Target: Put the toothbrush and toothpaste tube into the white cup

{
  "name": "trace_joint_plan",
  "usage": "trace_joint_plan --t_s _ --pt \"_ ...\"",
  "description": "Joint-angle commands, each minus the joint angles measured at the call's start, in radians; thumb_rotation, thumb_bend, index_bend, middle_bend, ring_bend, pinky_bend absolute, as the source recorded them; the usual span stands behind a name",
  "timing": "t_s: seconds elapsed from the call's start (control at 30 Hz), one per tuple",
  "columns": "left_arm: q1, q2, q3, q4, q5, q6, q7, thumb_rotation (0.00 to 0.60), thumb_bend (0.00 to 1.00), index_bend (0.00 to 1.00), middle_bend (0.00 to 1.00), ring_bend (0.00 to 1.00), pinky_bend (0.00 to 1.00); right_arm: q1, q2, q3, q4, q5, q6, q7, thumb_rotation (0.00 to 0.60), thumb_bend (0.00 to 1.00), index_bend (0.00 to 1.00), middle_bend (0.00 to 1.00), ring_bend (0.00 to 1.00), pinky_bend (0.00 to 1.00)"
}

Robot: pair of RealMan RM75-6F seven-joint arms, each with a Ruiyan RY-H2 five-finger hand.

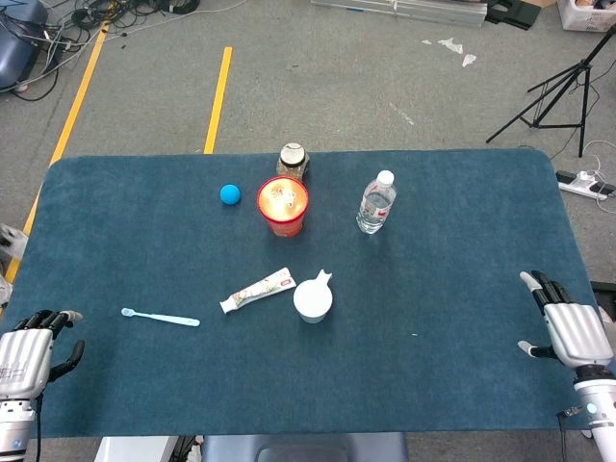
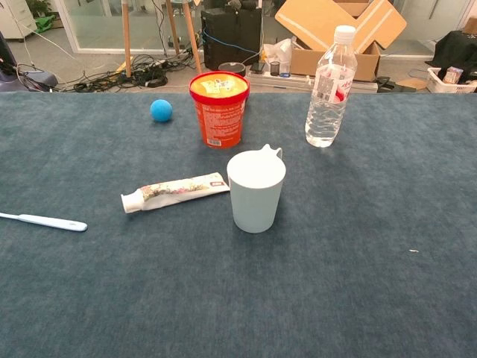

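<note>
The white cup [image 1: 313, 300] [image 2: 256, 191] stands upright and empty near the middle of the blue table. Just left of it lies the toothpaste tube [image 1: 256, 291] [image 2: 175, 192], cap end pointing left. Farther left the light blue toothbrush [image 1: 160, 317] [image 2: 42, 221] lies flat on the cloth. My left hand [image 1: 27, 354] is held above the near left corner, fingers apart and holding nothing, a short way left of the toothbrush. At the near right edge my right hand [image 1: 568, 327] is held with fingers extended and empty, far from the cup. Neither hand shows in the chest view.
Behind the cup stand a red tub [image 1: 283, 205] [image 2: 218, 107], a small jar [image 1: 293, 160] behind it, a blue ball [image 1: 229, 193] [image 2: 161, 110] and a clear water bottle [image 1: 375, 202] [image 2: 329, 87]. The table's edge [image 1: 289, 438] runs close to both hands.
</note>
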Motion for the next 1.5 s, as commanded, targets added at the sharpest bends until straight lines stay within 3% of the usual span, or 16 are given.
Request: trace_joint_plan --t_s 0.03,0.43,0.57,0.67,0.83,0.9,0.97,1.03,1.5 --pt "0.001 -0.004 -0.002 0.004 0.0 -0.002 0.002 0.6 0.36 0.37 0.44 0.31 0.4 0.005 -0.001 0.0 -0.001 -0.002 -0.006 0.0 0.6 0.0 0.06 0.09 0.13 0.58" --pt "-0.034 -0.015 -0.011 -0.006 0.01 -0.066 0.014 0.6 0.35 0.38 0.44 0.31 0.4 0.009 0.002 0.005 -0.002 0.009 -0.013 0.006 0.6 0.0 0.06 0.09 0.13 0.58" --pt "-0.089 -0.004 -0.034 -0.034 -0.008 -0.15 0.009 0.6 0.2 0.38 0.47 0.34 0.4 0.003 0.008 0.004 -0.007 -0.002 0.002 0.017 0.6 0.0 0.06 0.09 0.13 0.58" --pt "-0.133 -0.002 -0.054 -0.039 -0.042 -0.224 -0.01 0.6 0.07 0.4 0.47 0.3 0.36 -0.004 0.013 0.003 -0.012 -0.015 0.019 0.029 0.6 0.0 0.06 0.09 0.13 0.58" --pt "-0.199 -0.009 -0.075 -0.023 -0.11 -0.343 -0.014 0.6 0.0 0.42 0.37 0.15 0.16 -0.009 0.02 0.002 -0.01 -0.02 0.025 0.044 0.6 0.0 0.06 0.09 0.13 0.58" --pt "-0.225 -0.013 -0.078 -0.017 -0.137 -0.391 -0.005 0.6 0.0 0.4 0.23 0.04 0.06 -0.009 0.021 0.003 -0.008 -0.02 0.025 0.048 0.6 0.0 0.06 0.09 0.13 0.58" --pt "-0.249 -0.02 -0.08 -0.006 -0.149 -0.426 0.001 0.6 0.0 0.39 0.09 0.0 0.01 -0.009 0.022 0.004 -0.008 -0.02 0.024 0.052 0.6 0.0 0.06 0.09 0.13 0.58" --pt "-0.27 -0.031 -0.081 0.006 -0.159 -0.459 -0.008 0.6 0.0 0.38 0.01 0.0 0.0 -0.008 0.023 0.004 -0.008 -0.021 0.023 0.053 0.6 0.0 0.06 0.09 0.13 0.58" --pt "-0.383 -0.109 -0.083 0.115 -0.294 -0.628 0.023 0.6 0.0 0.4 0.0 0.0 0.0 -0.006 0.025 0.006 -0.006 -0.02 0.017 0.057 0.6 0.0 0.06 0.09 0.13 0.58"
